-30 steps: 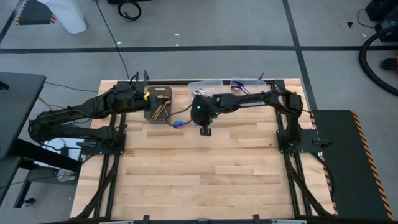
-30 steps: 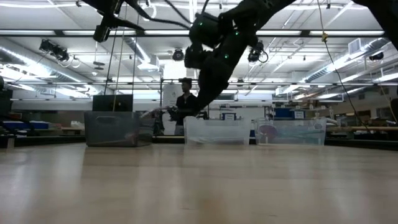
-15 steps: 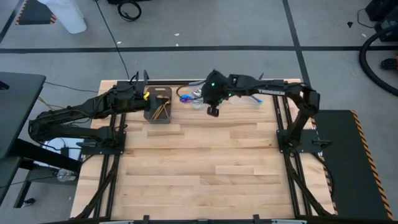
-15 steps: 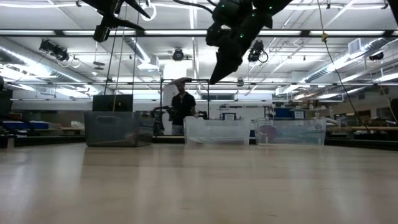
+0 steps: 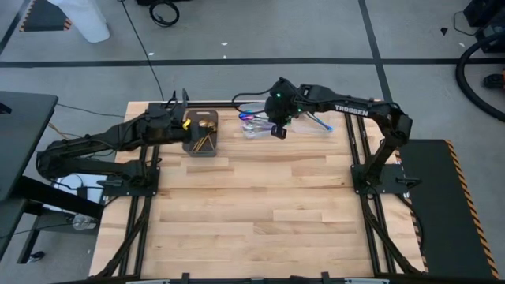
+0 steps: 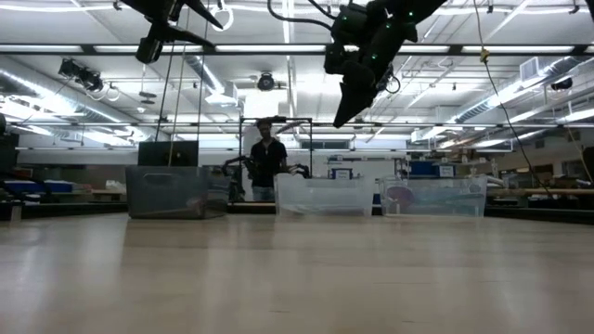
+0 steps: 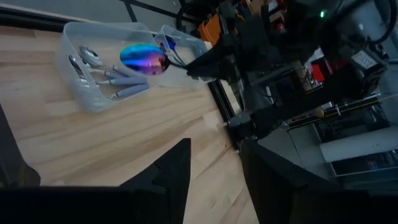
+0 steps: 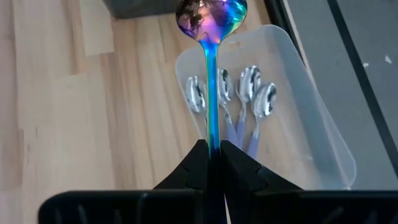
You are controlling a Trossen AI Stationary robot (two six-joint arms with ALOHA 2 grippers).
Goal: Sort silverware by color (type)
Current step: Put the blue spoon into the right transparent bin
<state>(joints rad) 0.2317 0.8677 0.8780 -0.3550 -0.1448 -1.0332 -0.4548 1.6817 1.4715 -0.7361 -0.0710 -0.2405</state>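
Viewing from above: right gripper point(image 5: 277, 131) held above the clear container point(image 5: 254, 128) at the table's far edge; rainbow spoon point(image 5: 248, 116) projects from the fingertips toward the left arm's side.
Left gripper point(image 5: 185, 122): waits beside the dark tray point(image 5: 202, 147) holding gold spoons point(image 5: 203, 140); jaws stand apart with nothing between them.
Low view: right gripper point(image 6: 341, 118) hangs high over the clear container point(image 6: 323, 196); spoon not discernible here.
Left wrist view: rainbow spoon point(image 7: 144, 58) bowl hovers over the silver spoons point(image 7: 102, 71), ahead of the right claw.
Right wrist view: fingers point(image 8: 196, 165) pinched tight on the rainbow spoon point(image 8: 211, 18) handle, bowl straight out ahead; four silver spoons point(image 8: 231, 93) lie in the container point(image 8: 311, 124) beneath it, not touching.
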